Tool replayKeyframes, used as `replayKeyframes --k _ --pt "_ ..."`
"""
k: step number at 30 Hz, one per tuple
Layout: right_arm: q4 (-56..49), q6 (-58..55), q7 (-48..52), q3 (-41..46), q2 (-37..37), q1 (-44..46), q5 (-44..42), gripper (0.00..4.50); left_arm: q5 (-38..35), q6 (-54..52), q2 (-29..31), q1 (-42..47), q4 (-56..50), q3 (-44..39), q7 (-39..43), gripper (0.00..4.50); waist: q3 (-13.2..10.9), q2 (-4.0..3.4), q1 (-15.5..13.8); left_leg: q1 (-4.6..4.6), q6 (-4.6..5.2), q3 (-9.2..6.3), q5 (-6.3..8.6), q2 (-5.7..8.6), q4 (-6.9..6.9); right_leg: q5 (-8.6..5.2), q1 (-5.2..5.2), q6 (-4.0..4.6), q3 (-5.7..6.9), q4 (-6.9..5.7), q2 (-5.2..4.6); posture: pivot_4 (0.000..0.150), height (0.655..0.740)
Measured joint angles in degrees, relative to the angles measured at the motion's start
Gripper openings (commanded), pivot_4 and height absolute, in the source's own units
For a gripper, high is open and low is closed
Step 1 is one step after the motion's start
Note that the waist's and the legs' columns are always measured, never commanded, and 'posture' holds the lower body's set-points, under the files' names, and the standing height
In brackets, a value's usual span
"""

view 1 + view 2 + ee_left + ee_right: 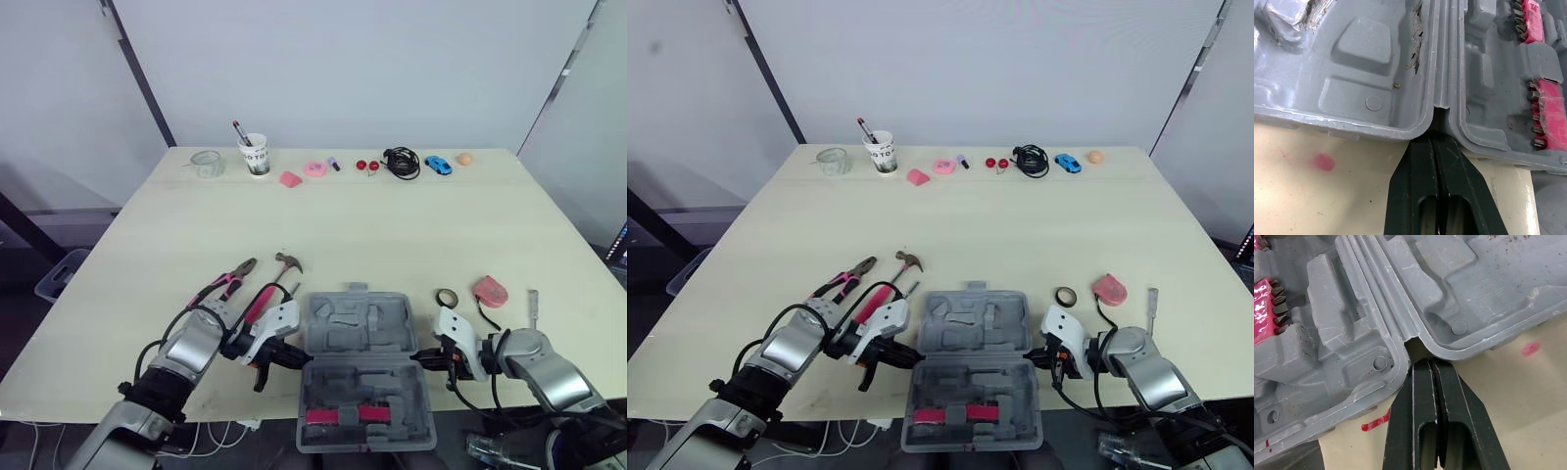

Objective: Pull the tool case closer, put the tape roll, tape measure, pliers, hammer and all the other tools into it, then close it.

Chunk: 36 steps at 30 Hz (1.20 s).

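Left gripper [1437, 142]: both fingers pressed flat together, nothing between them, tips set into the notch at the hinge of the tool case [333, 338]. Right gripper [1431, 367]: same, fingers closed on themselves and wedged into the matching hinge notch on the opposite side. Judged reason: the notches gave each arm a catch point, so the case could be hooked and dragged from both ends without a grip on its walls, and kept square while it slid.

The case lay open and flat at the near edge of the table [392, 225], between the two arms, lid half away from the robot and the half with pink bit holders nearest. Judged: the pull was at or near its end; no loose tool was in the case.

Left of the case lay the pliers [227, 282] and the hammer [286, 264], the hammer's handle running under the left gripper. Right of it lay the tape roll [448, 297], the pink tape measure [490, 290] just beside it, and a small metal tool [533, 304] further out. All were within easy reach, apart from each other.
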<state>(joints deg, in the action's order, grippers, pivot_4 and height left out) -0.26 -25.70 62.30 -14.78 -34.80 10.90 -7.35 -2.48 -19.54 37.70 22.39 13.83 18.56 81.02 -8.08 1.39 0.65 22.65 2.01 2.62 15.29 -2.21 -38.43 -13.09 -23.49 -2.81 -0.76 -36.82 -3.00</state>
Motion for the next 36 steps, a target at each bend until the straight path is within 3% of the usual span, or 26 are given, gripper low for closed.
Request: replayKeyframes --k 36 --pt "0.9 0.9 -0.7 -0.1 0.4 0.7 0.3 0.00 0.0 0.9 0.3 -0.1 0.0 0.1 -0.2 0.05 0.0 0.00 0.0 -0.01 0.00 0.01 0.00 -0.01 0.00 -0.01 0.00 0.01 -0.01 0.00 0.01 0.150 0.7400"
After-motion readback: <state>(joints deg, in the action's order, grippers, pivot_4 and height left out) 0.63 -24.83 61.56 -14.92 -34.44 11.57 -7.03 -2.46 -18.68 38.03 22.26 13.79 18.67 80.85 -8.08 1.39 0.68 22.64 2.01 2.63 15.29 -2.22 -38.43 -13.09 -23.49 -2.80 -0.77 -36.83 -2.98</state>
